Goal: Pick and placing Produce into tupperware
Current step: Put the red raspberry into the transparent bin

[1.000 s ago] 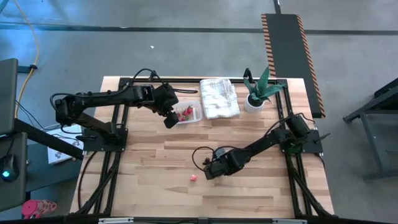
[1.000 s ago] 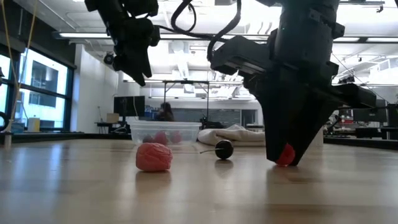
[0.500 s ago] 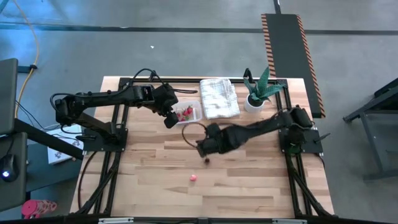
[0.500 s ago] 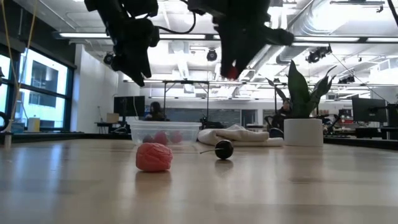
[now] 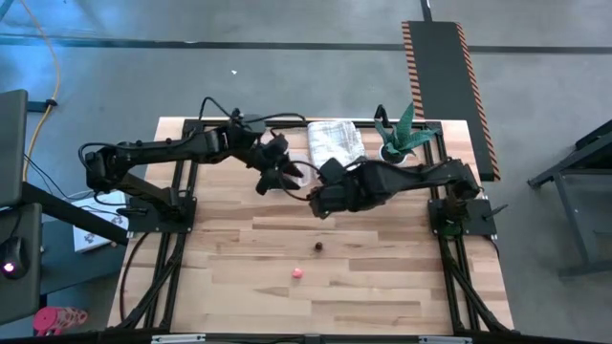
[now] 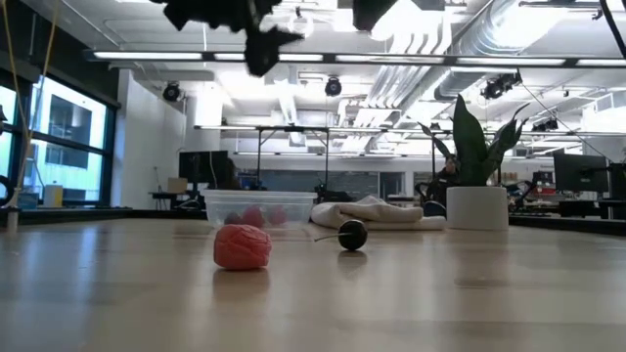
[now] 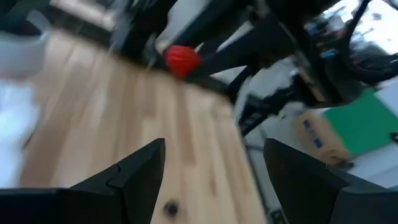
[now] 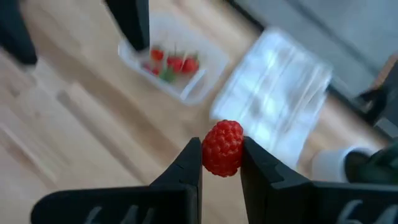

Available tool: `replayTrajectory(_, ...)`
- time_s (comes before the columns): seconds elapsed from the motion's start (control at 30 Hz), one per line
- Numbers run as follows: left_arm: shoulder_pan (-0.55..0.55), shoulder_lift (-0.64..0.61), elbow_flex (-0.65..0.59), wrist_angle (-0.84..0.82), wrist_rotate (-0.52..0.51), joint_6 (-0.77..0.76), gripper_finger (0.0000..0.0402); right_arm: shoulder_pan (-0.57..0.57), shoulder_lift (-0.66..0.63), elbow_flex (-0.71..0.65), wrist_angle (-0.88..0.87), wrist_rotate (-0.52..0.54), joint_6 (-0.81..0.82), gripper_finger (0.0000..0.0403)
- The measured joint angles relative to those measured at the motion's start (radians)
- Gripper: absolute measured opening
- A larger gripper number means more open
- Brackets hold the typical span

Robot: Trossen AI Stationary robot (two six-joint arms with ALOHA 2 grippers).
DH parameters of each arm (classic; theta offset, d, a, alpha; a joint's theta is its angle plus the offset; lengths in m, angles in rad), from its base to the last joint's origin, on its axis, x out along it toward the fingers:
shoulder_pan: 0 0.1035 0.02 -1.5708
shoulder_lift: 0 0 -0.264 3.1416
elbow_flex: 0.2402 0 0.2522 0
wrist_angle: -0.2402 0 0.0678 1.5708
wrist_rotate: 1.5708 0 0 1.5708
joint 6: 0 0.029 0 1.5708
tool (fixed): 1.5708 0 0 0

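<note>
Right gripper (image 8: 221, 163) above table, near tub (image 8: 176, 64), fingers pinching red raspberry (image 8: 222, 147). Tub clear, holds several red pieces; sits at table's far side, just beside white folded cloth (image 5: 336, 149). Left gripper (image 7: 211, 168) beside tub, fingers spread, nothing between them. Pink berry (image 5: 297, 273) and dark berry (image 5: 317, 246) lie on bare wood (image 5: 382, 277), well apart from tub. Potted plant (image 5: 396, 141) by cloth.
</note>
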Motion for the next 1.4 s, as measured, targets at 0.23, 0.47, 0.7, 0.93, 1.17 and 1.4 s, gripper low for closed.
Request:
replayTrajectory(0.23,0.022,-0.04,0.0,-0.144,-0.124,-0.003,0.0262,-0.026,-0.002,0.092,-0.038,0.096,-0.139,0.0038)
replayTrajectory(0.47,0.02,-0.216,0.0,-0.564,-0.485,0.012,0.0262,-0.143,0.002,-0.029,0.177,-0.013,-0.345,0.0038)
replayTrajectory(0.7,-0.066,-0.432,0.0,-0.825,-0.795,-0.177,0.0262,-0.3,0.009,-0.357,0.845,-0.342,-0.568,0.0041)
replayTrajectory(0.93,-0.153,-0.559,0.0,-0.903,-0.945,-0.323,0.0262,-0.433,0.009,-0.592,1.058,-0.424,-0.527,0.0044)
replayTrajectory(1.17,-0.164,-0.539,0.0,-0.909,-0.983,-0.368,0.0262,-0.459,0.009,-0.71,1.185,-0.502,-0.516,0.0086)
replayTrajectory(1.4,-0.164,-0.447,0.0,-0.907,-0.989,-0.4,0.0262,-0.442,0.009,-0.721,1.224,-0.586,-0.586,0.0092)
